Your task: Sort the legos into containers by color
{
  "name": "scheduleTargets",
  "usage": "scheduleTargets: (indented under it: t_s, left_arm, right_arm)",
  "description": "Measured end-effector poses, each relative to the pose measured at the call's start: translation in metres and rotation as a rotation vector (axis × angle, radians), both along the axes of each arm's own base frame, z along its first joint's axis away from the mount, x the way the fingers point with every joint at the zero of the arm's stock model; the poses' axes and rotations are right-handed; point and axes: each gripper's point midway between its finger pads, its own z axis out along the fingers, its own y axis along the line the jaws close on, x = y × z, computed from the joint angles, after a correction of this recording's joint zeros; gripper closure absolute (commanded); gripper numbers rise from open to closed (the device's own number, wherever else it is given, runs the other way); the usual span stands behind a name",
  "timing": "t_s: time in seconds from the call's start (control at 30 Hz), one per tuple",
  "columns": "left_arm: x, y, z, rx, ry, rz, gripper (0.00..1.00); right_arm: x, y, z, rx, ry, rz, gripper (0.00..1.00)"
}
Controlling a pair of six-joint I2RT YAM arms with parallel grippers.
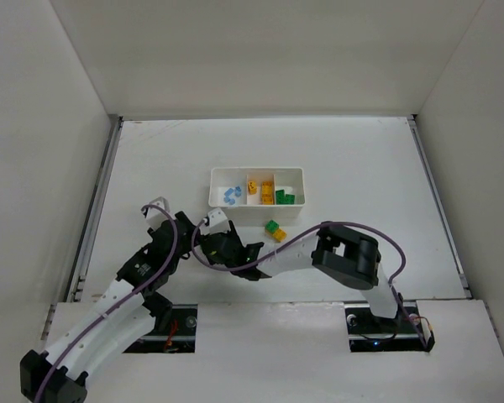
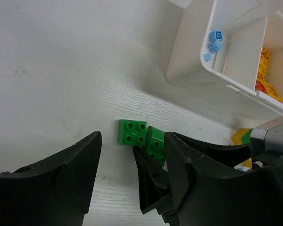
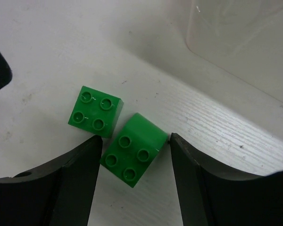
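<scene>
On the desk [image 3: 37,47] near the tray [image 1: 227,170], the right claw [image 3: 134,141] is straddling a skewed green lego [image 3: 134,153], its corners at or almost at both fingers [image 3: 198,179]; whether it is clenching yet I cannot tell. A second green lego [image 3: 95,111] is lying beside it. The left claw [image 2: 132,136] is hovering released above the pair. A green pick seems to be in hand; next it is calling for a firm squeeze, a lift, and a carry to the green compartment [image 1: 292,181]. No readable writing is showing
</scene>
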Motion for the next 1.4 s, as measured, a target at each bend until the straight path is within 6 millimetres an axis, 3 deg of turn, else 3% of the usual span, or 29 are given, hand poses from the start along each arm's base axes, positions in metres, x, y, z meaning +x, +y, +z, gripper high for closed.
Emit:
scheduleTargets:
  t_s: [0.3,0.47,0.63,0.93,1.0,1.13,1.3,1.4]
  left_arm:
    - [0.0,-0.007,-0.008,-0.017,0.026,0.004,0.46]
    - [-0.008,-0.018,-0.029,0.034,0.106,-0.055,0.45]
    - [-0.011,-0.021,-0.044,0.092,0.148,-0.069,0.44]
    - [-0.004,-0.035,-0.06,0.156,0.161,-0.093,0.42]
    - [-0.001,-0.036,-0.064,0.17,0.161,-0.088,0.42]
    - [0.004,-0.036,-0.072,0.203,0.167,-0.08,0.42]
    - [0.008,-0.039,-0.076,0.214,0.157,-0.075,0.45]
    - [0.01,-0.04,-0.077,0.217,0.154,-0.075,0.46]
  right_arm:
    - [0.0,-0.01,-0.001,-0.002,-0.008,-0.047,0.64]
    - [-0.01,-0.05,0.003,-0.03,0.0,-0.074,0.67]
    - [-0.018,-0.084,0.039,0.028,-0.017,-0.099,0.67]
    - [-0.022,-0.117,0.113,0.195,-0.08,-0.107,0.67]
    - [-0.014,-0.125,0.13,0.225,-0.103,-0.123,0.66]
    - [0.029,-0.16,0.151,0.247,-0.156,-0.238,0.66]
    - [0.082,-0.209,0.146,0.204,-0.188,-0.397,0.63]
    - [0.104,-0.226,0.132,0.17,-0.177,-0.448,0.53]
